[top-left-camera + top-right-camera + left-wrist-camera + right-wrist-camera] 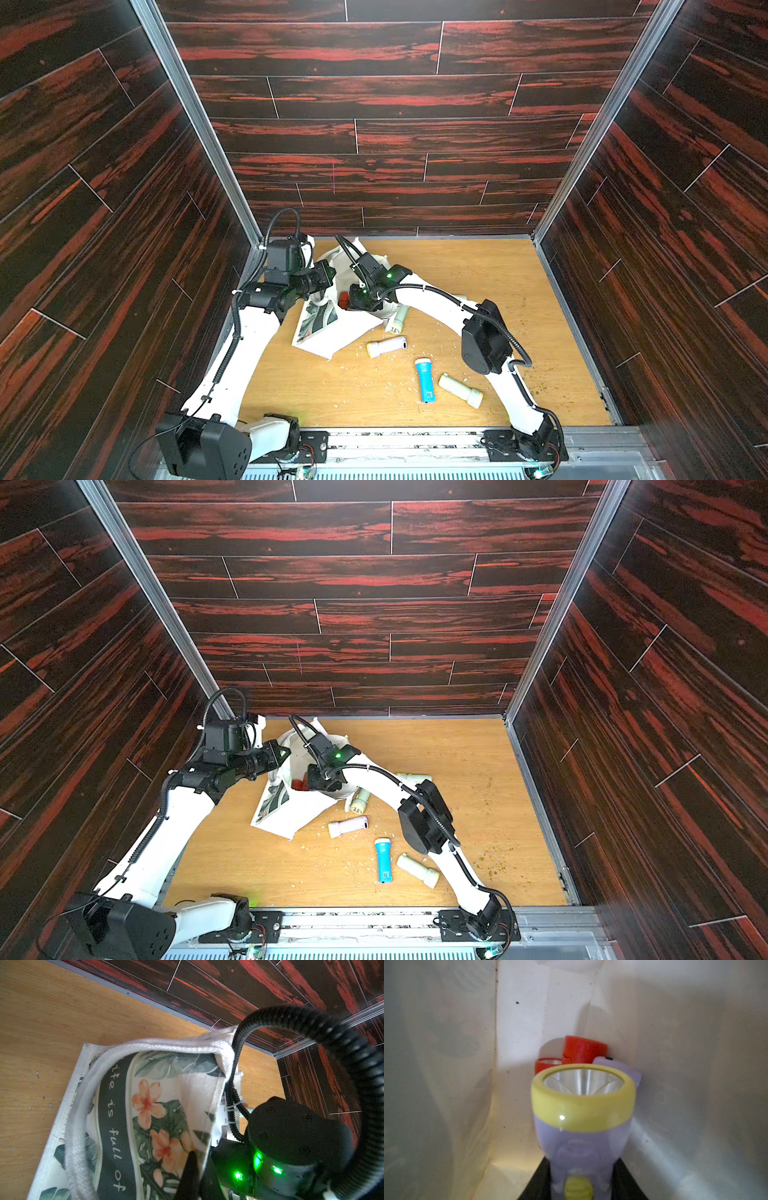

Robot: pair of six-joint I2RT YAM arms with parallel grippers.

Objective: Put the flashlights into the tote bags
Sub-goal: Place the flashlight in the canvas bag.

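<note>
Our right pincer (582,1180) grasps the lavender flashlight (582,1126) by its barrel inside the tote bag (332,332), frame's lower centre-left; we judge it light, stiff, slick. Our left pincer (192,1159) clenches the limp cloth rim.

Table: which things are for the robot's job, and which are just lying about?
For the job: tote bag; blue flashlight; lavender flashlight; cream flashlight; pale flashlight beside the bag; red flashlights in the bag; yellow-rimmed flashlight held inside it.
Lying about: pale crumbs; greenish specks.
</note>
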